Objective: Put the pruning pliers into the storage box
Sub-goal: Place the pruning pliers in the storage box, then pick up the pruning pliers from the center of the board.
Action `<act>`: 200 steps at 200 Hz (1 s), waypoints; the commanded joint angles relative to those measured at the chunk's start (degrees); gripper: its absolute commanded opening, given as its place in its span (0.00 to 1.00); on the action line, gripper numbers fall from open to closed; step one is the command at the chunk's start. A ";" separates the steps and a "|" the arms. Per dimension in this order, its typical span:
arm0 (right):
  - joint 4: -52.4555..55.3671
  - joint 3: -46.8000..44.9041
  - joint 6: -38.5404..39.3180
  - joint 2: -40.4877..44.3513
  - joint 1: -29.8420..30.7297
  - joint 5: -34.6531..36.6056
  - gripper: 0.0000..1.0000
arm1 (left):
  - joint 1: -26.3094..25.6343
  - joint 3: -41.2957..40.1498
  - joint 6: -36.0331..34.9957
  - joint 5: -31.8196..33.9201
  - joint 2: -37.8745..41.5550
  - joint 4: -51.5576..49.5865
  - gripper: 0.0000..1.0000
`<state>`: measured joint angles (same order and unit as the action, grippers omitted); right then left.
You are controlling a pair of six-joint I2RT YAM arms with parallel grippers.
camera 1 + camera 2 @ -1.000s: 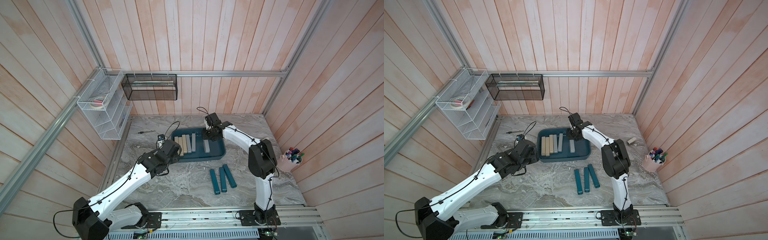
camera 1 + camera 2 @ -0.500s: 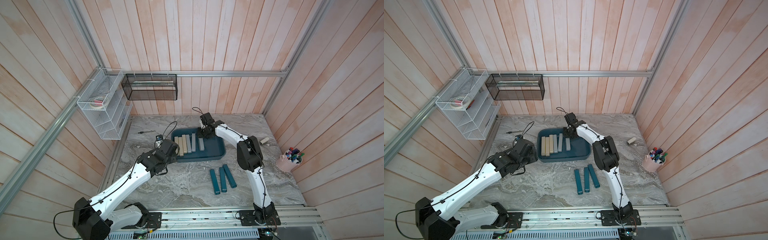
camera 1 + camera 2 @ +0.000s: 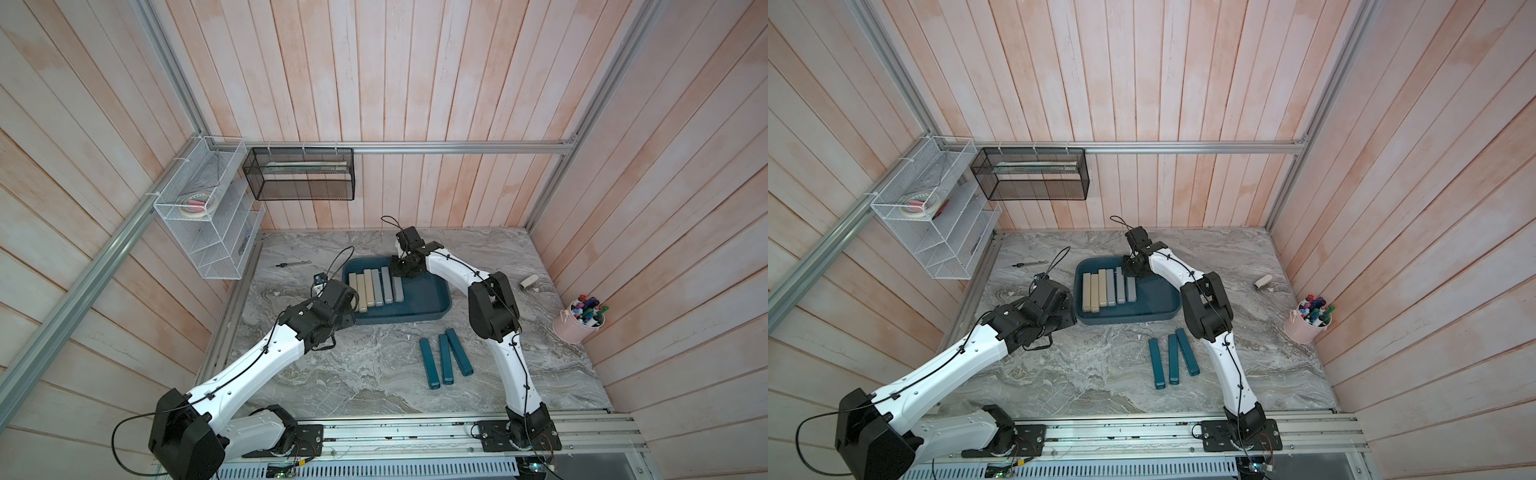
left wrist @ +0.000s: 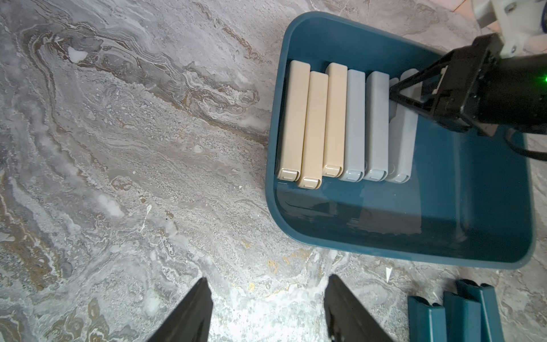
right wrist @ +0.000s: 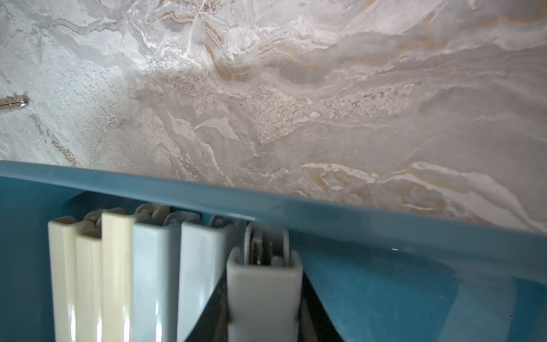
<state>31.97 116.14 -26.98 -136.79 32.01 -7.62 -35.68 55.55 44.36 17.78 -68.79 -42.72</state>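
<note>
Top views, right arm: in both top views the right gripper [image 3: 400,269] stood over the far end of the storage box [image 3: 422,297]. Its grip was too small to read there.
Top views, task things: six pruning pliers [image 3: 376,291] lay side by side in the box below and beside that gripper: three beige pliers [image 3: 363,293] and three light grey pliers [image 3: 387,286]. Three dark teal pliers [image 3: 1173,359] lay on the marble table [image 3: 1100,374], well apart from both grippers.
Top views, left arm: the left gripper [image 3: 348,298] hung just outside the box's near corner, its fingers hidden under the wrist.
Left wrist, left arm: only here did its fingers [image 4: 201,302] show. They were spread apart with nothing between them and bare table beneath. The box lay ahead of them, off to one side.
Left wrist, right arm: seen from the side, the right gripper's tips met the far end of the last grey plier [image 4: 402,148], the end one of the row.
Right wrist, grip: only this view looked along the grip. Dark fingers [image 5: 217,299] were clamped on both sides of the last grey plier, inside the box and just beside the fifth, with the box rim just ahead. Whether it rested on the box floor could not be told.
Right wrist, beyond the rim: the tip of a silver pen-like tool [image 5: 13,102] lay well apart.
</note>
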 commanded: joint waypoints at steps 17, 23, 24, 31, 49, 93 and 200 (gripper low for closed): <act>2.10 3.62 -0.53 -1.81 0.51 0.45 0.33 | 0.26 -0.85 -0.06 -0.82 0.55 1.12 0.64; 2.35 4.06 -0.53 -1.73 0.46 0.68 0.35 | 0.22 -0.87 -0.04 -0.86 0.52 1.15 0.64; 2.42 4.12 -0.53 -1.73 0.49 0.68 0.35 | 0.24 -0.83 -0.01 -0.88 0.55 1.15 0.64; 2.64 4.42 -0.53 -1.57 0.50 0.85 0.37 | 0.19 -0.95 0.03 -0.90 0.66 1.08 0.64; 3.07 5.14 -0.54 -1.30 0.51 1.46 0.42 | 0.26 -0.91 0.18 -0.87 0.68 1.04 0.64; 3.71 5.61 -0.40 -0.83 0.51 1.45 0.44 | 0.26 -1.06 0.55 -0.95 1.14 0.69 0.64; 4.04 -6.98 6.33 20.88 3.38 12.44 0.46 | 0.26 -0.44 0.88 -1.29 2.09 0.98 0.66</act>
<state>35.81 113.89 -24.40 -123.87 32.84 -1.10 -35.68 55.20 44.88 16.88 -67.59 -42.46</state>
